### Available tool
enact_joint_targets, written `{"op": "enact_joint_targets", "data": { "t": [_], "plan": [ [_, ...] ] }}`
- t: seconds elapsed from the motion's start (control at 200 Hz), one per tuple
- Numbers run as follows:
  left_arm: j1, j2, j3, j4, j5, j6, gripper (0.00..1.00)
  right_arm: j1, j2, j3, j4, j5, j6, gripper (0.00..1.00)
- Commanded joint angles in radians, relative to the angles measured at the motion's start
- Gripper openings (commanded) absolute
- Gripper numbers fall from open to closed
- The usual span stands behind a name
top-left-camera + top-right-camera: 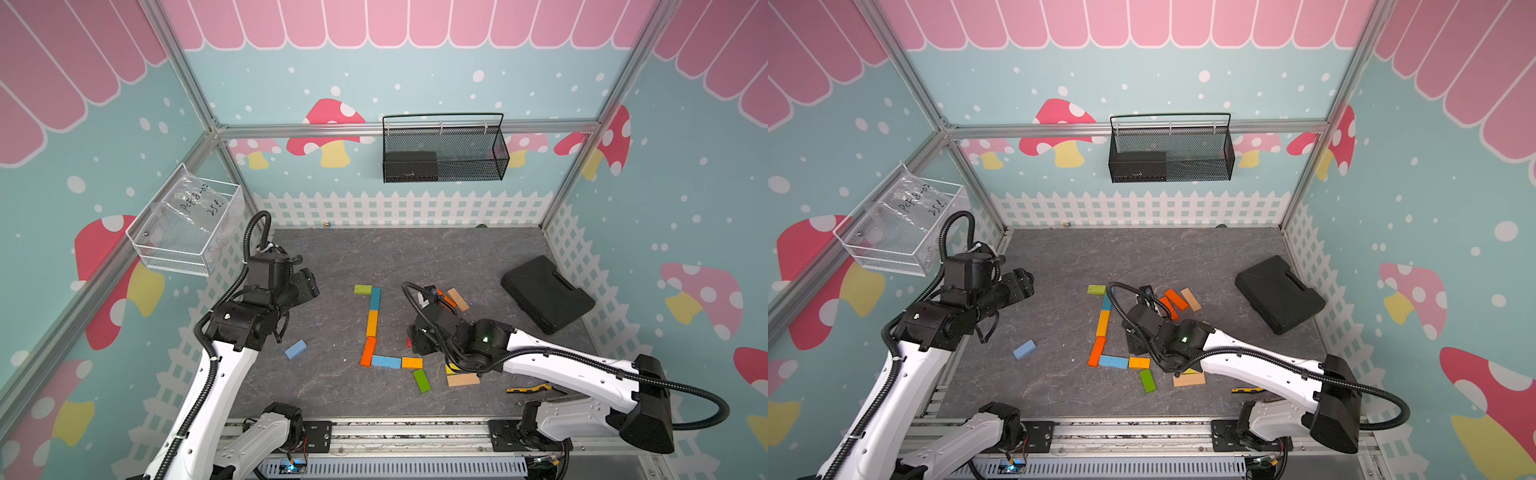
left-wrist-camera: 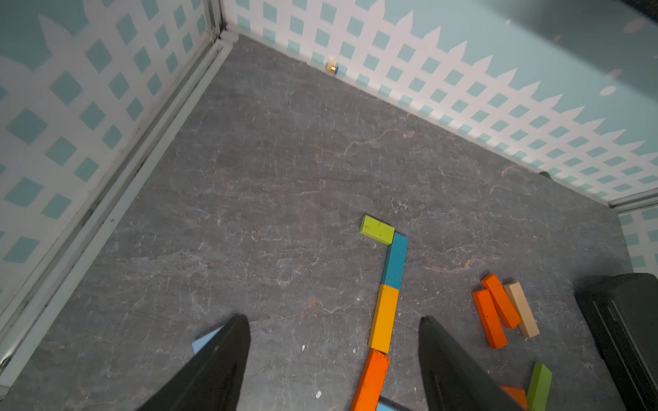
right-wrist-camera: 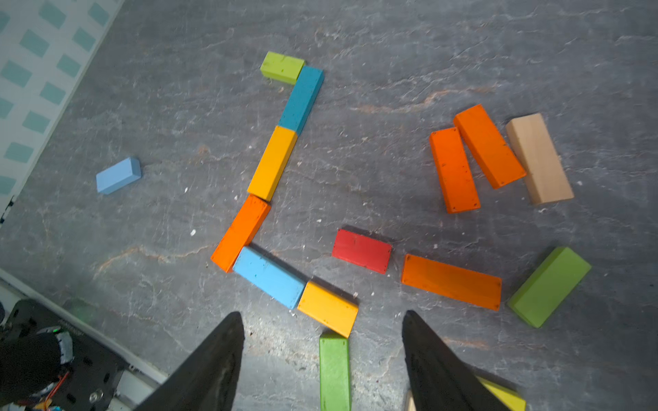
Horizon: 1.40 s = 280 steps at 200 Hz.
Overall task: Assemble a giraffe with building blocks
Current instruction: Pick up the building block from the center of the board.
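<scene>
The building blocks lie flat in a chain on the grey floor: lime [image 1: 363,289], teal [image 1: 375,298], yellow [image 1: 372,323], orange [image 1: 368,351], light blue [image 1: 386,361], yellow [image 1: 412,363], with a green block [image 3: 334,370] touching its corner. My right gripper [image 3: 323,314] is open above that green block, its fingers apart from it on either side. Red [image 3: 361,251], orange [image 3: 451,282], green [image 3: 549,286], two more orange and a tan block [image 3: 539,158] lie loose nearby. My left gripper [image 2: 334,319] hangs open and empty at the left, high over the floor. A loose light-blue block [image 1: 296,349] lies below it.
A black plastic case [image 1: 546,293] lies at the right. Yellow-handled pliers [image 1: 530,389] lie under my right arm, by a tan block [image 1: 462,379]. A black mesh basket [image 1: 444,149] hangs on the back wall and a white wire basket [image 1: 185,224] on the left wall.
</scene>
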Motion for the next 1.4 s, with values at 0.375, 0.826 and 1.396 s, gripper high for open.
{"op": "enact_joint_targets", "data": {
  "t": [0.375, 0.826, 1.396],
  "plan": [
    [0.324, 0.264, -0.136, -0.295, 0.325, -0.318, 0.8, -0.123, -0.051, -0.118, 0.238, -0.058, -0.129, 0.72],
    [0.39, 0.266, -0.216, -0.35, 0.183, -0.676, 0.83, -0.178, -0.068, -0.209, 0.385, -0.152, -0.191, 0.72],
    [0.427, 0.436, -0.327, -0.072, 0.254, -1.026, 0.86, -0.266, -0.139, -0.305, 0.443, -0.228, -0.223, 0.72]
  ]
}}
